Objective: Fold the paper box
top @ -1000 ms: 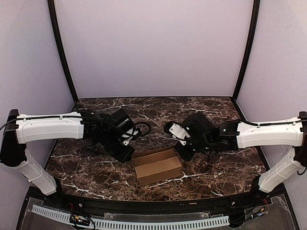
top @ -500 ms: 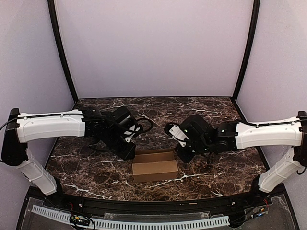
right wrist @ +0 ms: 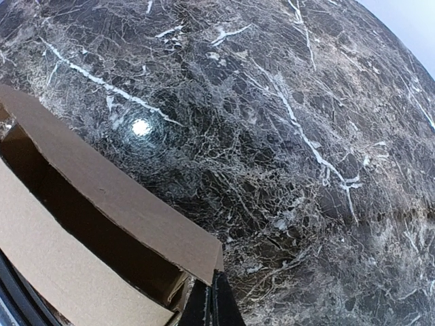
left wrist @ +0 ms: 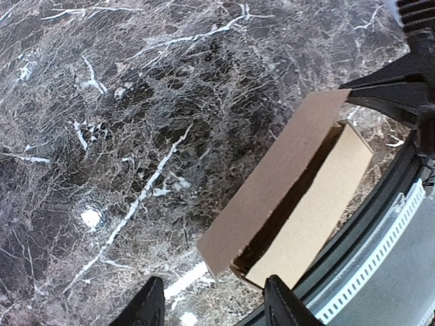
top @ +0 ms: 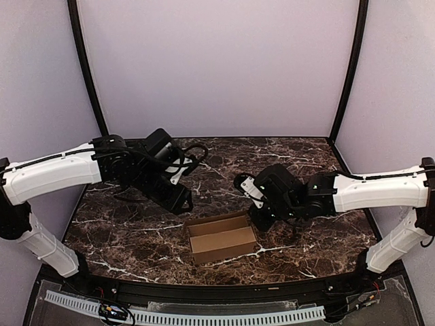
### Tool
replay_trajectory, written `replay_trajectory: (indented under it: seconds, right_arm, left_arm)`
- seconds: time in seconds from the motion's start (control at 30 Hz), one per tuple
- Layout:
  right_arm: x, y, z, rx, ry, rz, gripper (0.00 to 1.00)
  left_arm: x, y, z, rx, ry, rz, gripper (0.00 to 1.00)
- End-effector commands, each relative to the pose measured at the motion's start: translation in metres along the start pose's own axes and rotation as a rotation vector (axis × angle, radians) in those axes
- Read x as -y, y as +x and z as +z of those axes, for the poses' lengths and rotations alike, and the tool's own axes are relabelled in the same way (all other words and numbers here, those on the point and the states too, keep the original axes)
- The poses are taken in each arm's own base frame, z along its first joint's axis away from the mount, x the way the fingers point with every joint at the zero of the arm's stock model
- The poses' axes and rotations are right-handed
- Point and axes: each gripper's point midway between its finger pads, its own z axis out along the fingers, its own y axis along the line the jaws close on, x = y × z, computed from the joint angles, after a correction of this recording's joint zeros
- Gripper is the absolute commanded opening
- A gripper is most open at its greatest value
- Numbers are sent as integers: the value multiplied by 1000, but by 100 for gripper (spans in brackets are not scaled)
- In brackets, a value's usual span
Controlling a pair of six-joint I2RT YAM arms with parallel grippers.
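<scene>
The paper box [top: 223, 238] lies on the marble table near the front middle, a long brown carton with its top open. In the left wrist view the paper box [left wrist: 292, 204] runs diagonally, its rear flap raised. My left gripper [top: 180, 202] hovers above and to the left of the carton's left end. That gripper [left wrist: 214, 309] is open with nothing between its fingers. My right gripper [top: 257, 221] is at the carton's right end. In its wrist view the gripper [right wrist: 214, 302] is shut, its tips against the corner of the paper box [right wrist: 102, 197].
A black rail [top: 217, 292] borders the table's front edge just in front of the carton. Lilac walls with black posts [top: 88, 75] close in the back and sides. Dark marble tabletop [top: 224, 163] stretches beyond the carton.
My left gripper has opened, let go of the carton's left end and risen nearly straight up. The carton shifted a little on the table. The right gripper stayed shut at its right end.
</scene>
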Motion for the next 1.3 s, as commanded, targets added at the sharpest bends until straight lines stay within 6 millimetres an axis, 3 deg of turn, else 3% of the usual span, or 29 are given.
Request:
replay_trajectory:
  seconds: [0.0, 0.17, 0.27, 0.37, 0.5, 0.8, 1.1, 1.27]
  right_arm:
    - [3, 3, 2, -9, 48, 32, 0]
    - [6, 2, 2, -10, 65, 46, 0]
    - [10, 3, 3, -18, 96, 71, 0]
    - [13, 6, 4, -31, 122, 111, 0]
    - [15, 7, 3, -28, 146, 146, 0]
    - [15, 12, -3, -37, 170, 201, 0]
    - [18, 11, -6, -37, 190, 224, 0]
    - [16, 9, -7, -33, 179, 221, 0]
  left_arm:
    - [12, 18, -23, -11, 102, -69, 49]
    - [43, 40, -15, -29, 307, -138, 36]
    - [73, 38, -10, -5, 430, -169, 28]
    - [96, 48, 4, -33, 467, -160, 21]
    - [116, 45, 17, -12, 480, -166, 12]
    - [105, 48, 42, 33, 375, -221, 1]
    - [117, 61, 65, -6, 371, -227, 1]
    - [113, 63, 74, -3, 346, -225, 1]
